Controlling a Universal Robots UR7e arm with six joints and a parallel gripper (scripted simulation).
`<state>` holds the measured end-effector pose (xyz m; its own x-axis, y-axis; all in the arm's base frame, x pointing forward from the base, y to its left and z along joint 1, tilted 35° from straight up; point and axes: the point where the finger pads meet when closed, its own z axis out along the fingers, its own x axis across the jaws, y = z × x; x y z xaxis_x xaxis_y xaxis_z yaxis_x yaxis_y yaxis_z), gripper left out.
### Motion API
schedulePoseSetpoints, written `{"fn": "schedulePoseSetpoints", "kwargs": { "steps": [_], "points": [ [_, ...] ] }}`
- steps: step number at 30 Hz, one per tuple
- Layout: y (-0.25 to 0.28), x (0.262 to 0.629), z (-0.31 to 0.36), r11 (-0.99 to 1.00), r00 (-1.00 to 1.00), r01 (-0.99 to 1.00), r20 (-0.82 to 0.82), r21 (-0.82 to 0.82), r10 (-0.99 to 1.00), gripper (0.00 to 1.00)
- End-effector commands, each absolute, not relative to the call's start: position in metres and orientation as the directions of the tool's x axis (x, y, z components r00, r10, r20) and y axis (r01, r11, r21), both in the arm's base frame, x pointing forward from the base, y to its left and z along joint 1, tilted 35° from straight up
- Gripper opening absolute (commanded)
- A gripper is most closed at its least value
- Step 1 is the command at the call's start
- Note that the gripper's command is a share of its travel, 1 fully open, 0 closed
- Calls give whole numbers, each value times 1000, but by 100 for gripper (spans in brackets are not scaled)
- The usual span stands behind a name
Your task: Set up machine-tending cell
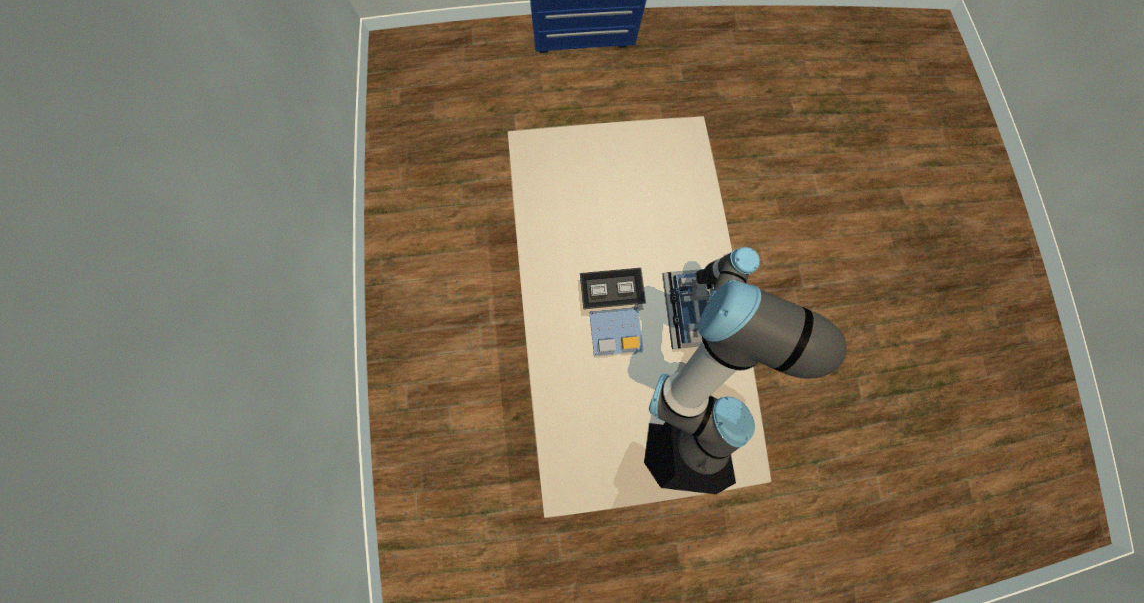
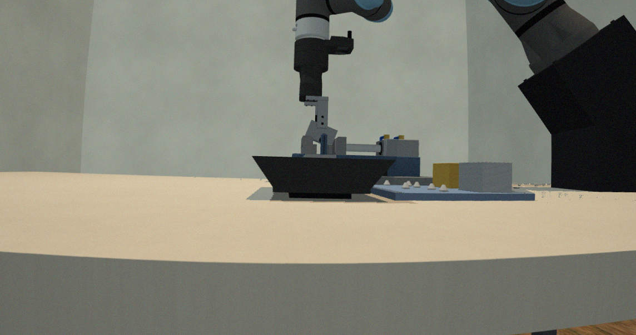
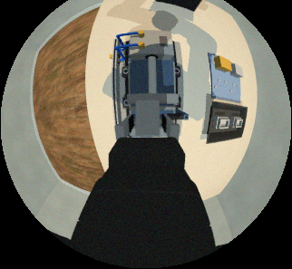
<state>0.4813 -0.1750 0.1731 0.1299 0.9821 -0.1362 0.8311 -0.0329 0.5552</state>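
Note:
My gripper (image 2: 319, 124) is open and points straight down over the vise (image 2: 351, 148), with nothing gripped. A grey aluminium blank (image 2: 316, 131) sits tilted in the vise opening, just below and between my fingers, leaning toward the fixed jaw (image 2: 306, 145). In the wrist view my fingers stand on either side of this blank (image 3: 147, 110). A second aluminium blank (image 2: 485, 176) and a brass blank (image 2: 445, 175) sit flat on the blue infeed plate (image 1: 616, 335). Two finished parts (image 1: 610, 287) lie pocket up in the black outfeed tray (image 2: 323, 173).
The vise's cylinder with hoses (image 2: 399, 147) is at the end toward the arm's base (image 1: 690, 463). Small pins (image 2: 416, 184) stick up from the infeed plate. A blue drawer cabinet (image 1: 590, 0) stands at the far wall.

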Motion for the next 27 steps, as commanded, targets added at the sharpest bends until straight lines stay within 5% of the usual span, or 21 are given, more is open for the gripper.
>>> {"fn": "schedulePoseSetpoints", "kwargs": {
  "steps": [1, 7, 8, 27],
  "points": [
    [-175, 482, 174, -32, 130, 830, -138, 557, 982, 100],
    [-175, 482, 174, -32, 130, 830, -138, 557, 982, 100],
    [-175, 482, 174, -32, 130, 830, -138, 557, 982, 0],
    [-175, 482, 174, -32, 130, 830, -138, 557, 982, 0]
  ]
}}
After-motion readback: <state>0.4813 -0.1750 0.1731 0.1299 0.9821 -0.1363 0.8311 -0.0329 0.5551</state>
